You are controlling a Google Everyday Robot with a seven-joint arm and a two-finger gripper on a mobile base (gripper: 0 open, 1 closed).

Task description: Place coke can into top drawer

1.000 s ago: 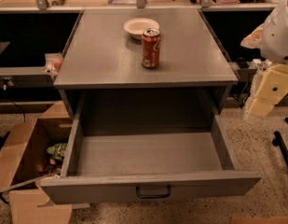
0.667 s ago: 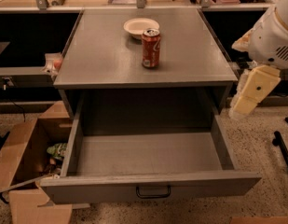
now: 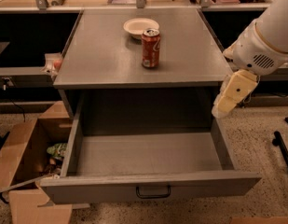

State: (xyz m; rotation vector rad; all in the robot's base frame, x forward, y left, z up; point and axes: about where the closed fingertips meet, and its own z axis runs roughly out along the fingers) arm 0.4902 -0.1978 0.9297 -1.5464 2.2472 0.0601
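The coke can (image 3: 150,48) stands upright on the grey cabinet top (image 3: 101,55), just in front of a white bowl (image 3: 140,27). The top drawer (image 3: 148,155) is pulled wide open below the cabinet top and holds nothing; its front panel with a small dark handle (image 3: 153,192) faces me. My gripper (image 3: 233,96) hangs at the right side of the cabinet, by the drawer's right wall, well to the right of the can and about level with its top. It holds nothing that I can see.
An open brown cardboard box (image 3: 27,162) with bits inside sits on the floor left of the drawer. The white arm (image 3: 269,36) fills the upper right. A counter with clutter runs along the back. A dark leg (image 3: 283,148) stands at far right.
The arm and gripper have moved left, towards the cabinet's right side. The can, the bowl and the drawer have not moved.
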